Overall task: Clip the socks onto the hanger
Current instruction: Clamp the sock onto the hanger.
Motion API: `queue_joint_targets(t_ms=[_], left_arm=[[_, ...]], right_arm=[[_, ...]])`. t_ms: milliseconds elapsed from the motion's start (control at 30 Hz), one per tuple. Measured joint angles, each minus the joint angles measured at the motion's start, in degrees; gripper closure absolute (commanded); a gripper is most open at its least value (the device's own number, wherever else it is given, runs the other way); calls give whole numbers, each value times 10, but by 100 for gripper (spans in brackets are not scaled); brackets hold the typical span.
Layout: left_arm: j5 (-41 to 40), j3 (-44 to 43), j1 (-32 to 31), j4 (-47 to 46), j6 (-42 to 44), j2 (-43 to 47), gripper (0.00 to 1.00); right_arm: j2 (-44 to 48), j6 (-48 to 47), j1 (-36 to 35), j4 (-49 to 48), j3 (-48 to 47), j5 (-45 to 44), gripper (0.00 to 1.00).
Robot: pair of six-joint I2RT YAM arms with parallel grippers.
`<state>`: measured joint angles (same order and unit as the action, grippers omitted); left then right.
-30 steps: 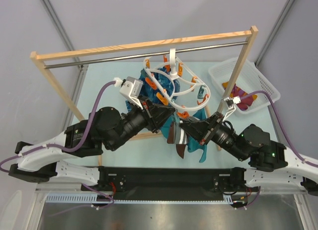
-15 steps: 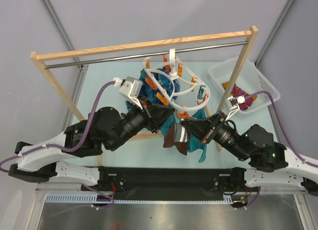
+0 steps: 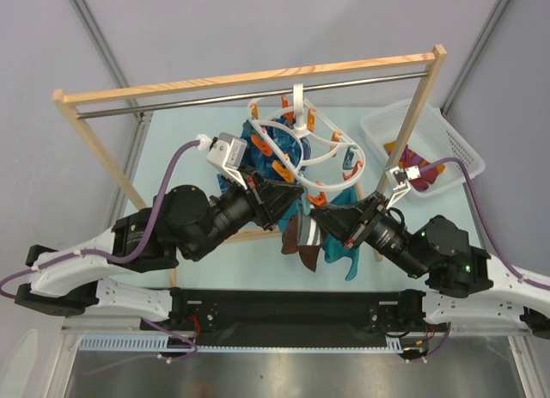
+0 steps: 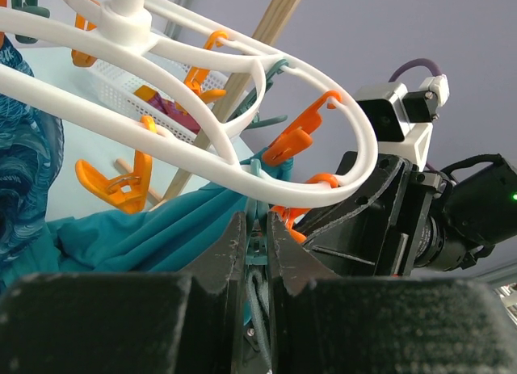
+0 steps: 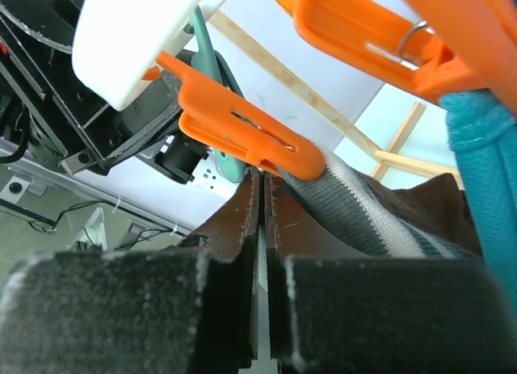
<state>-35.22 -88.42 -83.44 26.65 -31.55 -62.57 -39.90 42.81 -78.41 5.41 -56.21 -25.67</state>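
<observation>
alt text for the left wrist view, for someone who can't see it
The left gripper pinches a grey-teal clip hanging from the white hanger, whose loops and orange clips fill the upper view. Teal cloth hangs at left; the right arm is at right.

- Hanger [image 3: 297, 95]: white looped ring, upright at upper centre of the top view, with orange and grey-teal clips [image 4: 119, 182] dangling from its rim.
- Dark brown sock [image 3: 293, 235]: droops mid-frame below the ring's near rim (cuff banded grey and white).
- Striped socks [image 3: 423, 171]: magenta and orange, heaped at right.
</observation>
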Motion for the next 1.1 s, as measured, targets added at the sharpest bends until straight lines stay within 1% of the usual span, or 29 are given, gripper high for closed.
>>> queue_joint_targets(t_ms=[367,400,467,533,567,600,700,833,900,1033,1067,1100], left_arm=[[6,6,0,-11,0,1,100],[7,8,0,-13,0,2,98],[7,15,0,-19,0,6,87],[7,23,0,-24,0,12,82],[8,27,0,-26,0,15,74],[7,29,0,-27,1,18,71],[6,33,0,-28,0,22,66],[6,34,1,-28,0,22,64],[7,36,1,-29,0,22,60],[11,42,1,-28,1,23,47],[12,43,1,-28,1,23,39],[12,45,1,-28,1,23,34]], right_arm=[[-1,-4,0,-19,8,3,100],[0,-4,0,-21,9,3,100],[0,-5,0,-24,10,3,100],[0,-5,0,-27,11,2,100],[0,-5,0,-29,11,2,100],[0,-5,0,-31,11,2,100],[1,-5,0,-37,13,2,100],[1,-5,0,-46,18,3,100],[1,-5,0,-49,19,3,100],[1,-5,0,-53,20,2,100],[0,-5,0,-53,20,2,100],[0,-5,0,-53,20,2,100]])
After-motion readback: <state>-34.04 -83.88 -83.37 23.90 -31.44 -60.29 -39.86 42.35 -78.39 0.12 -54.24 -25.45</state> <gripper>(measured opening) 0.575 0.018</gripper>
